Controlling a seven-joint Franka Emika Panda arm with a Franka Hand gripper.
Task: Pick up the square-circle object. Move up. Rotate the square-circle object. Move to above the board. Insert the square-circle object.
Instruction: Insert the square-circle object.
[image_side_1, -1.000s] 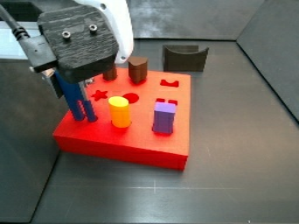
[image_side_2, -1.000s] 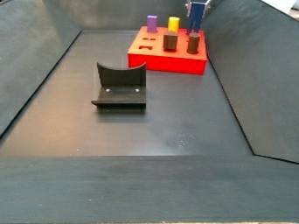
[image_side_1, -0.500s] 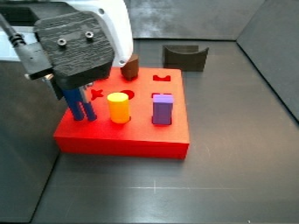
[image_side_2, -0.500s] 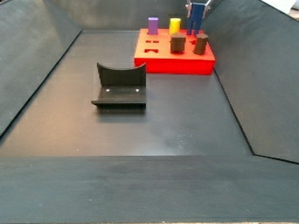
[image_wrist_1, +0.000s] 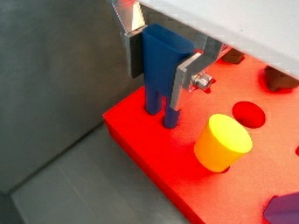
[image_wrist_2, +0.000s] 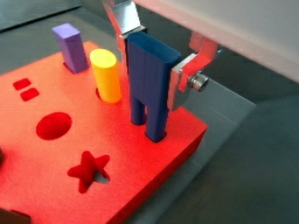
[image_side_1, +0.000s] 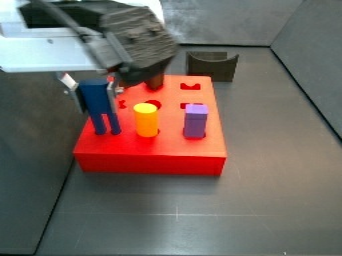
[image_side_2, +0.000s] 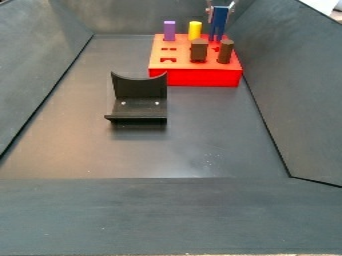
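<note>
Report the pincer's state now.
Pincer: closed on the blue piece, whose legs stand on the board near a corner.
</note>
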